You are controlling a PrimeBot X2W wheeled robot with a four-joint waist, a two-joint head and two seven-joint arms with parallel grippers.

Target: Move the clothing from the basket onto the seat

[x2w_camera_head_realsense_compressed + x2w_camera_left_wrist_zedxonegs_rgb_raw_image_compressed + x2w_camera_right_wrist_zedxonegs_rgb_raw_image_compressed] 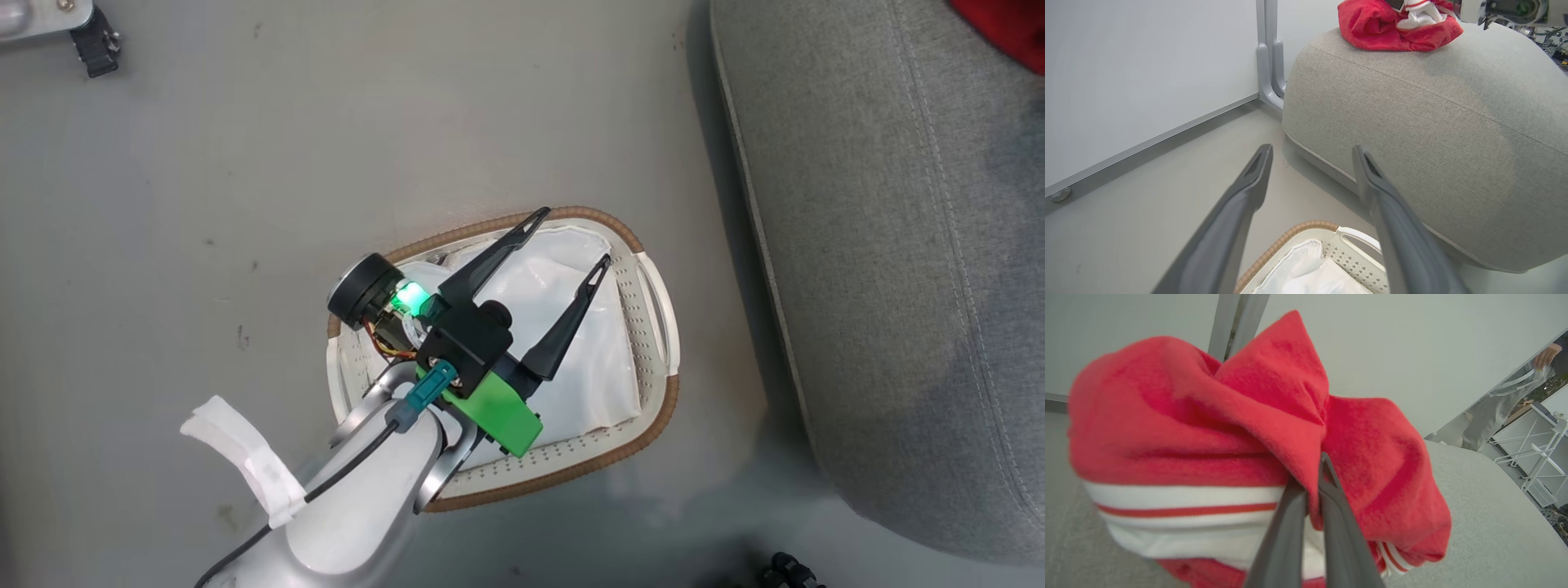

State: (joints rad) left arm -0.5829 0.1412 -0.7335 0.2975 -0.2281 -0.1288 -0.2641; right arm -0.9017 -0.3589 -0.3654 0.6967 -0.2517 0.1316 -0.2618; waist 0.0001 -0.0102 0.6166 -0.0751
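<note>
Red bundle of clothing (1208, 416) is pinched in the right gripper (1314, 473), jaws closed tight on a fold, with the white stripey trim hanging just underneath. From the left wrist view the bundle looks like it's sitting on top of the seat (1433, 134), up near a back corner, so I'd call this the drop-off.

To do it well, open the fingers all the way before moving. Then back out along the finger line rather than sideways, since soft fabric loves to snag on a fingertip and that rounded cushion would let it slide off.

Left gripper (574, 237) hangs wide open and empty over the basket (629, 302). The basket has its white liner (596, 367) in it and no red that I can spot, though the arm covers part of it.
</note>
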